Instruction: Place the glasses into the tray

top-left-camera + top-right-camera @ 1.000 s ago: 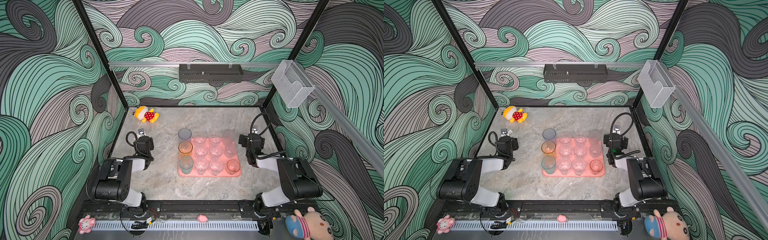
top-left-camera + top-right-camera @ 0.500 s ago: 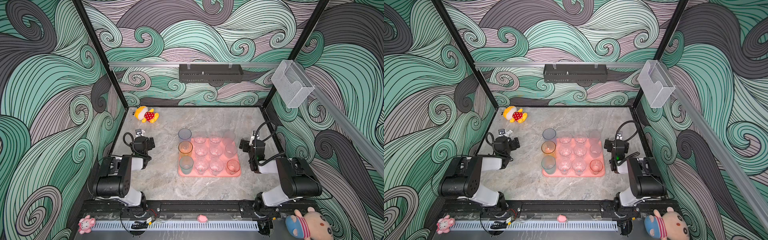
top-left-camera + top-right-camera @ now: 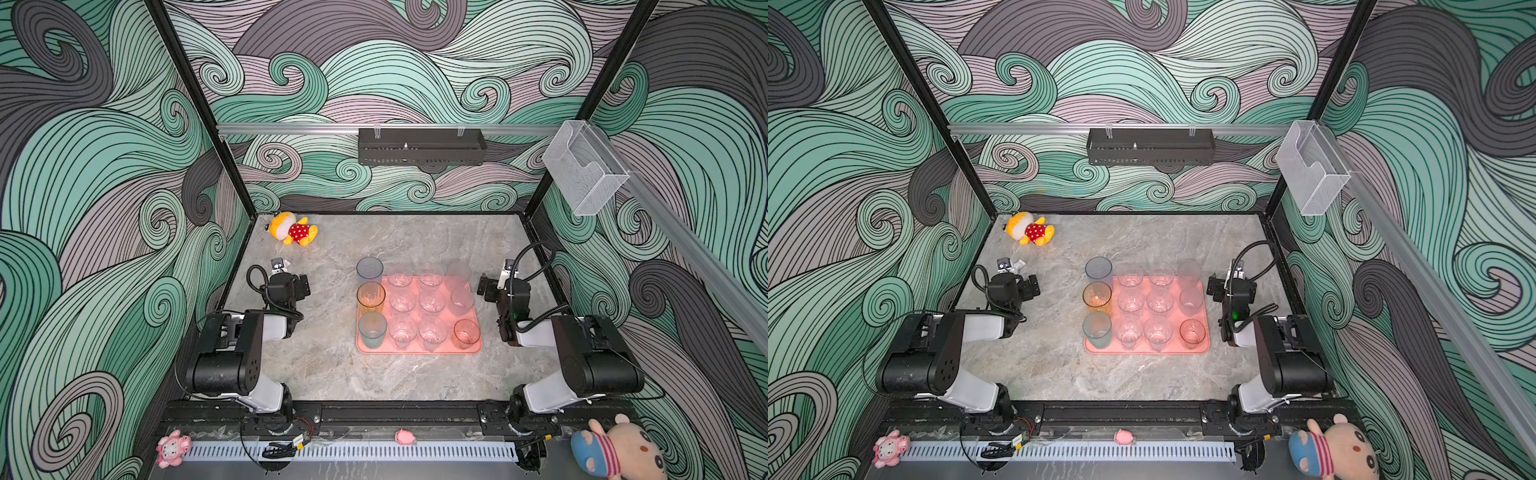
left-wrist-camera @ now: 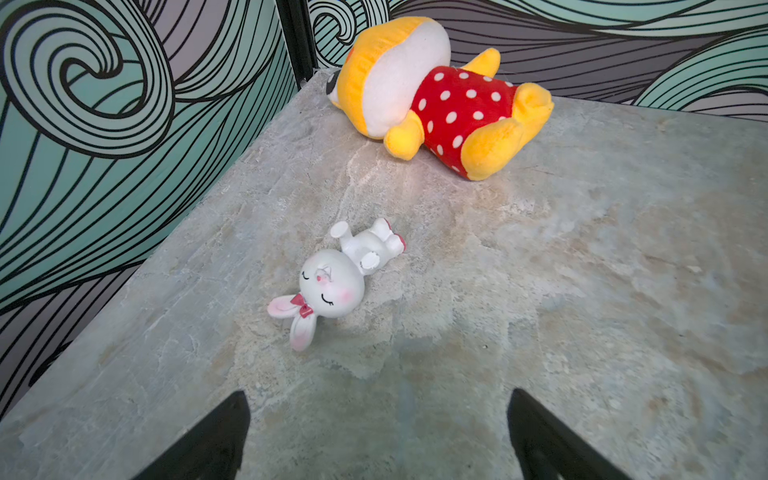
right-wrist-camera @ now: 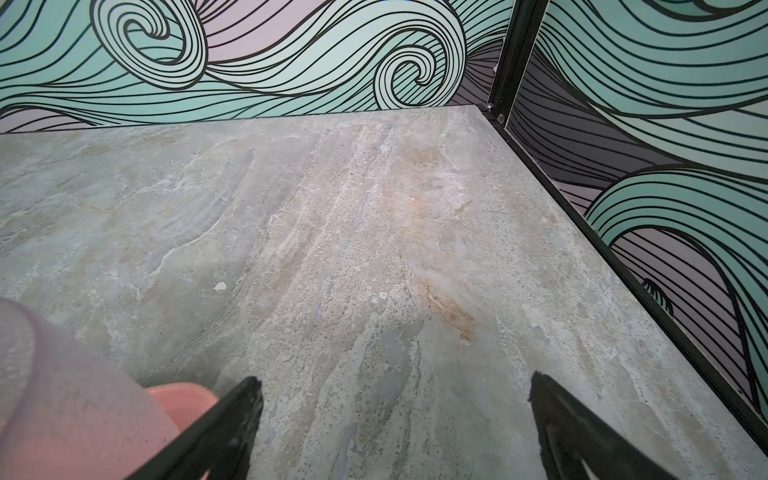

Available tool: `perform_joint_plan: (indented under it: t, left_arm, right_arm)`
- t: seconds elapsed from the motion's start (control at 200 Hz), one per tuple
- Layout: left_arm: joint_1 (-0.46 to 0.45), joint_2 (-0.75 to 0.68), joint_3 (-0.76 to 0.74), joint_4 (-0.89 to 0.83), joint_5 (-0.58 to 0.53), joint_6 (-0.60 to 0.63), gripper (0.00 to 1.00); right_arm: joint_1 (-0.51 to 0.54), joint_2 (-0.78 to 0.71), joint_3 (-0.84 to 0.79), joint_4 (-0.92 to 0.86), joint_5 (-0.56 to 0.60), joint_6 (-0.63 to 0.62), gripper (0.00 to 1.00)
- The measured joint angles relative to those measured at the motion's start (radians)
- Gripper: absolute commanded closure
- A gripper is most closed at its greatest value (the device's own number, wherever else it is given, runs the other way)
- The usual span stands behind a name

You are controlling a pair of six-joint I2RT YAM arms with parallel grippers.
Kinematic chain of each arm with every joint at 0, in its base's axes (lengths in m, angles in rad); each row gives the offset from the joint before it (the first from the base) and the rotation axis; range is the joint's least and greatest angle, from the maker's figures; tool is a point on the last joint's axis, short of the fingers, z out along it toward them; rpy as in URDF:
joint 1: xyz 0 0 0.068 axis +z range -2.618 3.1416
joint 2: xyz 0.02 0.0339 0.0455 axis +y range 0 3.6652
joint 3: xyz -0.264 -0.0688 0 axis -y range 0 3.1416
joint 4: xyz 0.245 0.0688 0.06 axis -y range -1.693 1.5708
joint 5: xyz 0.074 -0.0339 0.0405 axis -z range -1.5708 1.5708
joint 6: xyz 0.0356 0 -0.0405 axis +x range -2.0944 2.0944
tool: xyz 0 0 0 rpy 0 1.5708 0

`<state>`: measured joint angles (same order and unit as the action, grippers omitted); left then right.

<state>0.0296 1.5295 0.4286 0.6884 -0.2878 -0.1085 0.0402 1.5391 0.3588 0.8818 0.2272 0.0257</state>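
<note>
— The glasses (image 3: 432, 300)?
— In rows on the tray (image 3: 415, 349), nearer the right edge of the desk (image 3: 332, 374).
— Holding anything?
— No. Left gripper (image 4: 376, 401) gapes wide by the left edge, bare marble toward the tray; right gripper (image 5: 395, 380), equally wide, beside the tray's right rim.

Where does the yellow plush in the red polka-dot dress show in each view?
A top view: yellow plush at the back-left corner of the table.
A top view: same corner.
Left wrist: it lies beyond the bunny figurine, near the wall.
Right wrist: not in it.
Shared landmark: black corner post beside it.
</note>
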Motion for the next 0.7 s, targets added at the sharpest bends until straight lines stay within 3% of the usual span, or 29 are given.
perform_joint_plan:
  t: [0.7]
  left_arm:
    - [0.0,0.0,0.0,0.0,0.0,0.0,0.01]
  right_arm:
    - [0.018,0.0,0.004,-0.004,0.002,-0.02,0.0]
